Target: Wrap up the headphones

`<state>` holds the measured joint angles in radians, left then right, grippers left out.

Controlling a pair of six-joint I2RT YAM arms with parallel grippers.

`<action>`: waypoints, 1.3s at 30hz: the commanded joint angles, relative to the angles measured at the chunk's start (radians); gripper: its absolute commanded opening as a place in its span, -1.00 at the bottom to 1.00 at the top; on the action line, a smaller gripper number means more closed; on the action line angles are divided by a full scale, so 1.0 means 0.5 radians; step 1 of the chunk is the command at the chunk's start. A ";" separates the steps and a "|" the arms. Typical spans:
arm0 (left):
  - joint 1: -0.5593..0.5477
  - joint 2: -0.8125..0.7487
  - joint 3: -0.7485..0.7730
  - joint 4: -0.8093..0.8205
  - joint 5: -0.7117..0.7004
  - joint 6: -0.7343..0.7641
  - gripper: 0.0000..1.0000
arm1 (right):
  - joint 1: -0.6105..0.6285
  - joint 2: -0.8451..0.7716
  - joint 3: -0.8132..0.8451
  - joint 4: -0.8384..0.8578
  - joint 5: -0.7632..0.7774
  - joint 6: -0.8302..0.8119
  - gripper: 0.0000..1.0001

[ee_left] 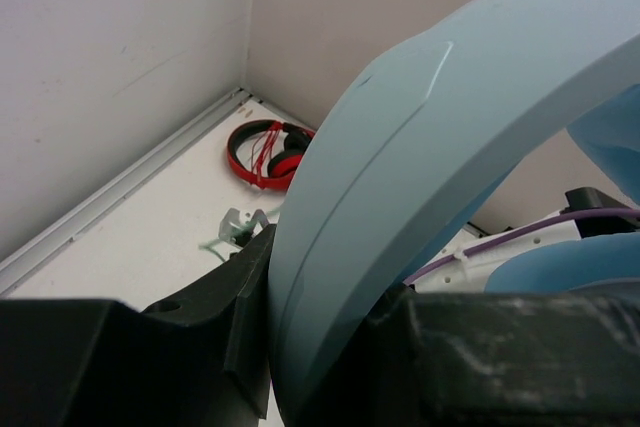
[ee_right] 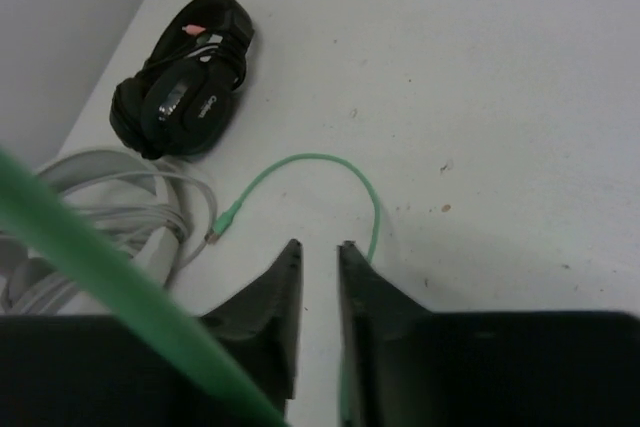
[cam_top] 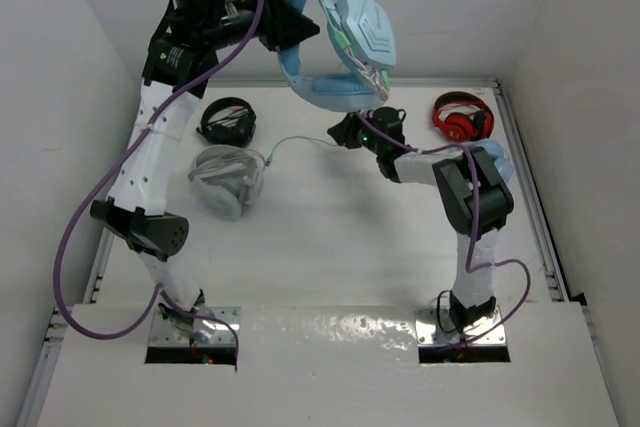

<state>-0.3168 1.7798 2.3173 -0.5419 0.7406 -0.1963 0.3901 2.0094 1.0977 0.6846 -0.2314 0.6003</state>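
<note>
While headphones (cam_top: 345, 37) hang, one black pair (cam_top: 227, 121), one grey pair (cam_top: 228, 179), one red pair (cam_top: 462, 116)

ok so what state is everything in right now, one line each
blue headphones: held up off the table
left end effector: shut on their headband
cable: trailing down, plug on the table
right end effector: by the cable, jaws nearly together, grip unclear
black headphones: folded, on the table
grey headphones: on the table
red headphones: on the table

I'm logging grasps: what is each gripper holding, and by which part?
Left gripper clamps the headphones by their headband; right gripper sits nearly closed at the green cable, grip unclear.
</note>
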 commanded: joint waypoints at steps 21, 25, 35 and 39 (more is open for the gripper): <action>0.508 0.199 0.078 0.289 -1.057 -0.620 -1.00 | 0.876 -0.472 0.081 -1.369 -0.218 -0.902 -1.00; 0.514 0.257 0.050 0.344 -1.232 -0.488 -1.00 | 1.030 -0.527 0.243 -1.782 -0.264 -1.078 -1.00; 0.434 0.272 -0.274 0.534 -1.809 0.373 -1.00 | 1.101 -0.837 0.483 -2.133 -0.228 -1.212 -1.00; 0.293 0.214 -0.550 0.617 -1.962 0.968 -1.00 | 1.101 -1.021 0.660 -2.311 0.081 -1.363 -1.00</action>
<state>-0.1368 1.9423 2.1086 -0.4885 -0.0624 0.0154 0.8986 1.6218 1.3380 -0.3935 -0.2256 0.0845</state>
